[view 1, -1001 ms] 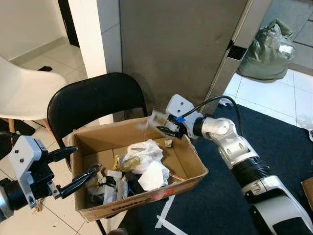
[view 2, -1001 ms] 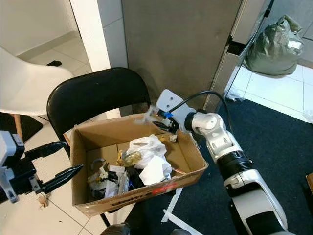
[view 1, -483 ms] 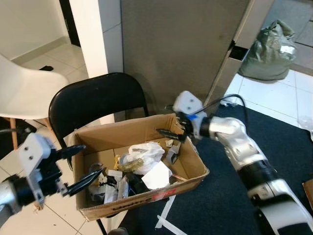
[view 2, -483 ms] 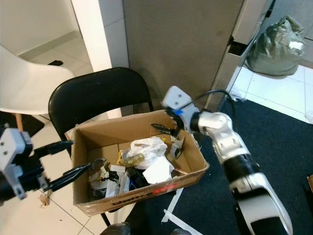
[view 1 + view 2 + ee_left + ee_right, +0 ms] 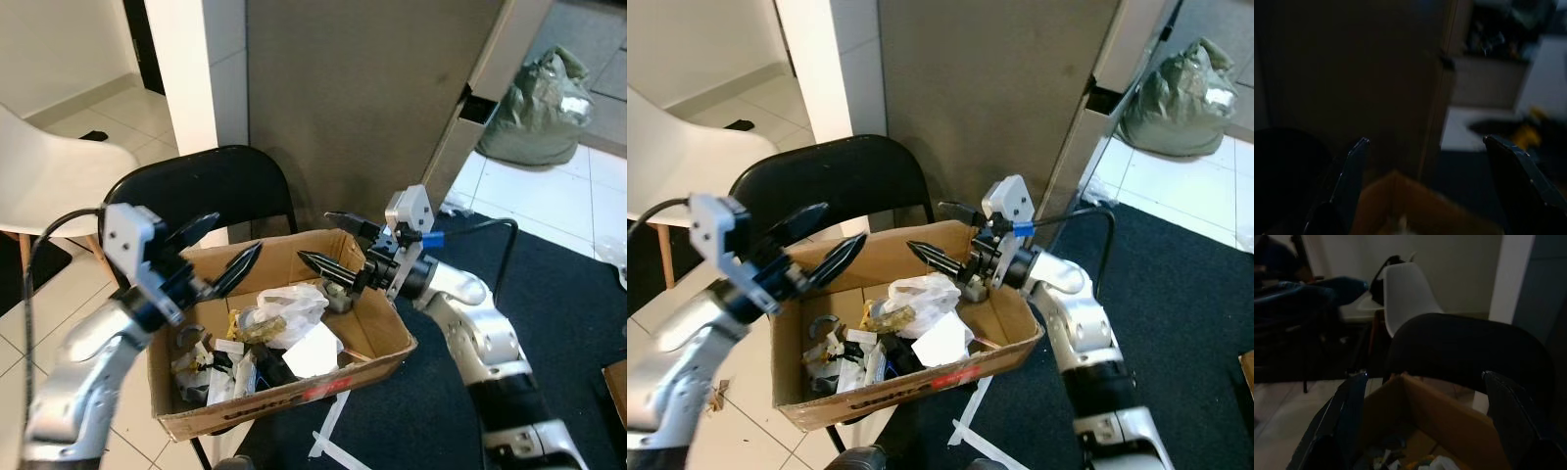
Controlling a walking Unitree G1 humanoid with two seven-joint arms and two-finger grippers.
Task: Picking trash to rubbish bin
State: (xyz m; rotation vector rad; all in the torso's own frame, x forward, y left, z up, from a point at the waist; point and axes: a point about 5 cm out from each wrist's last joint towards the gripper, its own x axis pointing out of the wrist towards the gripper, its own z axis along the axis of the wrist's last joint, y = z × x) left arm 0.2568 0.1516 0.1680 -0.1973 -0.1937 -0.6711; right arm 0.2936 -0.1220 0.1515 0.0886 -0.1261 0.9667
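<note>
Right gripper [image 5: 333, 243]: fingers spread, empty, poised over the far right corner of the cardboard box [image 5: 377, 338]. Left gripper [image 5: 220, 250]: likewise spread and empty, above the box's left rim. Trash inside box on black chair [image 5: 186, 191]: white plastic bag [image 5: 292, 305], crumpled paper [image 5: 312, 351], wrappers. Judged status: drop complete; any remaining trash not discernible.

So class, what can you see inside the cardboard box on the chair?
Inside the cardboard box: a white plastic bag, white paper and small mixed scraps. Whatever lies beneath that pile is covered.
</note>
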